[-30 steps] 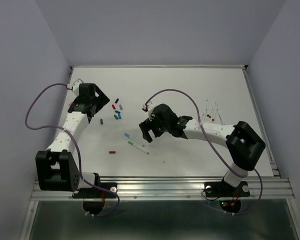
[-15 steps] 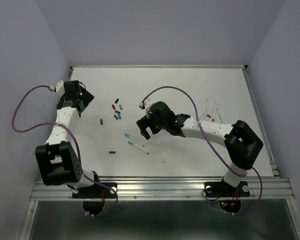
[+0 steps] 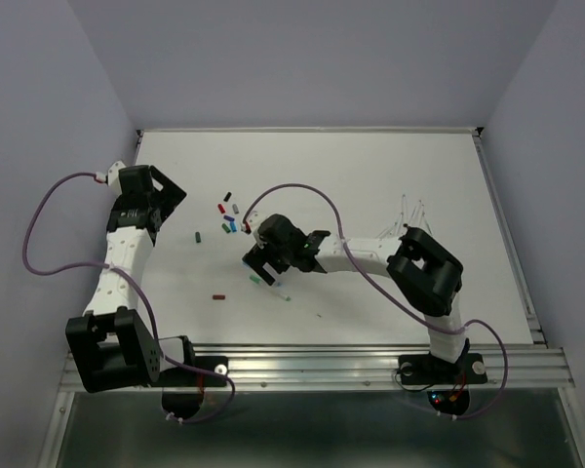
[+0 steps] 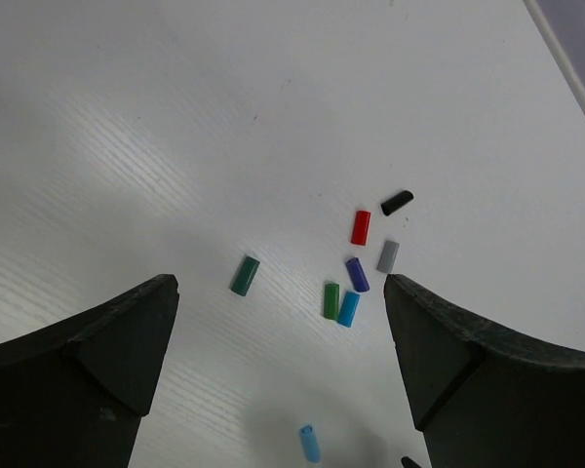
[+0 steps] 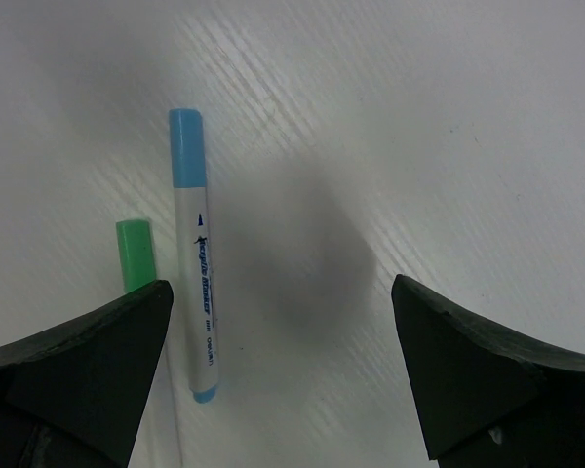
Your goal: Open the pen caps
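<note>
While the right end effector (image 5: 281, 292) hangs spread over the pen (image 5: 199, 283), closing might snag the adjacent green cap (image 5: 134, 255).

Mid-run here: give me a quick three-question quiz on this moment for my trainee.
1. True or false: the right gripper is shut on the light-blue pen.
2. The left gripper is: A open; B shut on a cap; C out of view.
3. Fill in: in the left wrist view, the topmost loose cap is coloured ____.
Key: 1 false, its jaws stand open; 2 A; 3 black, the black cap.
</note>
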Controlling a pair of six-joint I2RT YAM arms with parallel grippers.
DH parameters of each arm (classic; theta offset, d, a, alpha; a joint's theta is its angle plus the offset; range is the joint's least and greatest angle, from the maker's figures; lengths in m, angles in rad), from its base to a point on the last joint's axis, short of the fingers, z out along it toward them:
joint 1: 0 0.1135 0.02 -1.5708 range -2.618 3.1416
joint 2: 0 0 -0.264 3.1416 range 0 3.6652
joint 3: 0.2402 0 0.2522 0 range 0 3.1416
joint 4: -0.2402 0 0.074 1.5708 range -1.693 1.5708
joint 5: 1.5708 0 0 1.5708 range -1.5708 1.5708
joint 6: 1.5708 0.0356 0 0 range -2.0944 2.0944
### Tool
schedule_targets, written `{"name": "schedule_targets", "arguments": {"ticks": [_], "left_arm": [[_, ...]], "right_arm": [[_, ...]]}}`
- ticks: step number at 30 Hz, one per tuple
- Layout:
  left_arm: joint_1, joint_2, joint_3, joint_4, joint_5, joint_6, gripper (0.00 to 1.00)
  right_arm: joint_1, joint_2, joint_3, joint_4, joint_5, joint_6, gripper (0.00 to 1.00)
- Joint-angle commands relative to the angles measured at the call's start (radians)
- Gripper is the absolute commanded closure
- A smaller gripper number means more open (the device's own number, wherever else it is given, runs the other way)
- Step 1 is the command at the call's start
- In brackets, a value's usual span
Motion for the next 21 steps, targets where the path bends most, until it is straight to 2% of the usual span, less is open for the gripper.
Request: {"name": "schedule_targets", "arguments": {"ticks": [1,10,13,14,16,19,20,21], "left_arm": [[0.010,-0.030,-0.024,0.019,0.036,0.018,0.01],[0.008,-0.039,-0.050,0.035,0.081,0.015,0.01],[0.008,-0.043,-0.064,0.057,0.109,0.015,0.01],[0.008,-0.039,-0.062,0.062,0.143,0.016,0.01],[0.008,-0.037,-0.061,0.058,0.167,0.020,0.01],[0.007,-0.053,-0.076,0.062,0.181,0.024,0.01],[0.008,-0.065,-0.088,0.080,0.181,0.024,0.01],[0.008,-0.068,-0.096,0.086,0.181,0.021,0.01]], "right_arm": [[0.017,0.021,0.058,-0.011,0.054,-0.019,0.00],[0.017,0.074,0.043,-0.014,0.119,0.015,0.01],[0.017,0.095,0.052,-0.014,0.097,0.018,0.07],[0.017,0.107,0.056,-0.016,0.080,0.019,0.17],[0.017,0.118,0.069,-0.014,0.057,0.021,0.30],[0.017,0.127,0.067,-0.014,0.028,0.030,0.35],[0.017,0.127,0.064,-0.011,0.022,0.051,0.45],[0.017,0.139,0.066,-0.011,0.016,0.053,0.50]]}}
